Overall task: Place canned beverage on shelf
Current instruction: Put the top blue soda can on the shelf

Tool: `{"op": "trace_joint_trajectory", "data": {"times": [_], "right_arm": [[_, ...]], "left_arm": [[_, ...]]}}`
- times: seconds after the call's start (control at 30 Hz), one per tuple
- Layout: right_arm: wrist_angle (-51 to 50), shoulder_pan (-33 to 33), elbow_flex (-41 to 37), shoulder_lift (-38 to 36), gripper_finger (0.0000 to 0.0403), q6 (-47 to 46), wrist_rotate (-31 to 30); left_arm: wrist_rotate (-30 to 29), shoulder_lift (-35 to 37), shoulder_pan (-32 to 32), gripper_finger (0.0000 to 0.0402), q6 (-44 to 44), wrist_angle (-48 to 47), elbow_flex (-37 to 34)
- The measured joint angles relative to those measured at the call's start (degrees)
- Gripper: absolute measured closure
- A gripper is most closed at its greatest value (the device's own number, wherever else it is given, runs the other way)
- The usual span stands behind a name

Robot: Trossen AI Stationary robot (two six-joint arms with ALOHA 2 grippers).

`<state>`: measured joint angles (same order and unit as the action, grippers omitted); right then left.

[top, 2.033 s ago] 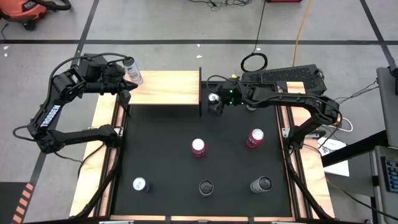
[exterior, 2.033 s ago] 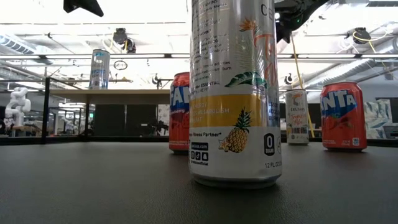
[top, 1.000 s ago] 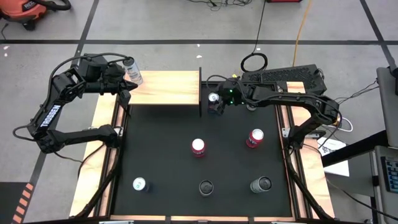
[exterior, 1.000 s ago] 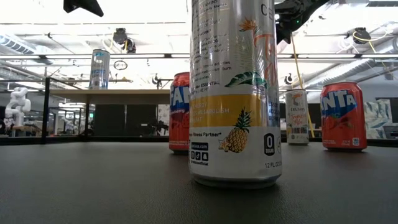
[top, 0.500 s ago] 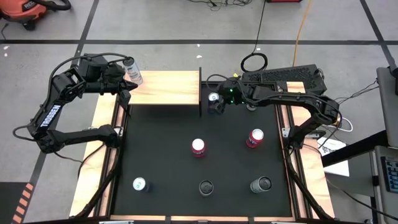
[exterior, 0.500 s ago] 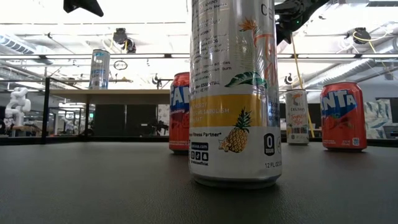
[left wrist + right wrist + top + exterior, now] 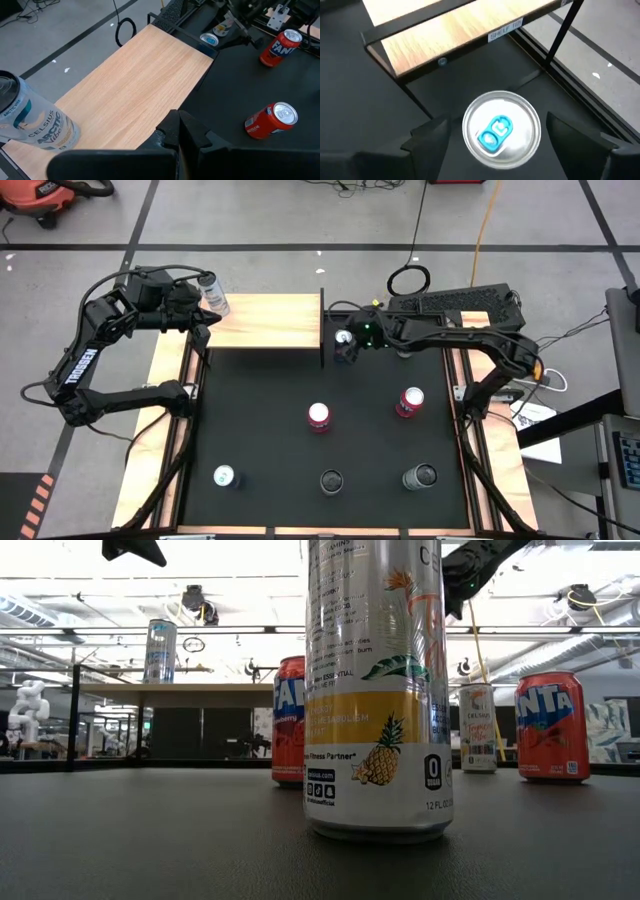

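Shelf [image 7: 268, 321] space is mostly bare: the pale wood board on its black frame at the far side of the black mat [image 7: 260, 440] carries one can so far, a Celsius Arctic Vibe can [image 7: 212, 293] standing upright at its left end, so that part of the task is judged done. Seven more cans are left on the mat: a blue-tabbed silver can [image 7: 501, 127] just beside the shelf's right post, another Celsius can partly under the right arm, two red Fanta cans [image 7: 319, 417] mid-mat, and three along the near edge, one of them the pineapple-printed can [image 7: 375, 690] that fills the low view. The left gripper [image 7: 205, 323] is held by the shelf's left end, near the placed can; its fingers [image 7: 187, 132] are seen pressed together with nothing between them. The right gripper [image 7: 495, 135] is poised over the blue-tabbed can, fingers spread wide on either side of it and apart from its wall, so that can is judged next, not yet grasped. How far down the can's sides those fingers reach is not shown. Labels of the two dark-topped near cans cannot be read from above, and the pineapple can's top is cut off.
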<state>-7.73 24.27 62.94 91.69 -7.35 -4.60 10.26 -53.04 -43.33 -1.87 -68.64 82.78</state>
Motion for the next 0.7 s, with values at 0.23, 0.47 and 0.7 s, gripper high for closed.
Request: {"op": "trace_joint_trajectory", "data": {"times": [0.23,0.47,0.7], "right_arm": [[-0.22,0.11,0.00,2.03,0.0096,0.58,-0.03],[-0.70,0.11,-0.07,3.29,0.0116,0.94,0.08],[-0.82,0.11,-0.07,3.08,0.0207,0.96,0.28]], "left_arm": [[-0.02,0.00,0.00,0.0401,-0.02,0.02,0.00],[-0.02,0.00,-0.02,0.0401,-0.02,0.00,0.00],[0.00,0.02,-0.02,0.0401,-0.02,0.00,0.00]]}}
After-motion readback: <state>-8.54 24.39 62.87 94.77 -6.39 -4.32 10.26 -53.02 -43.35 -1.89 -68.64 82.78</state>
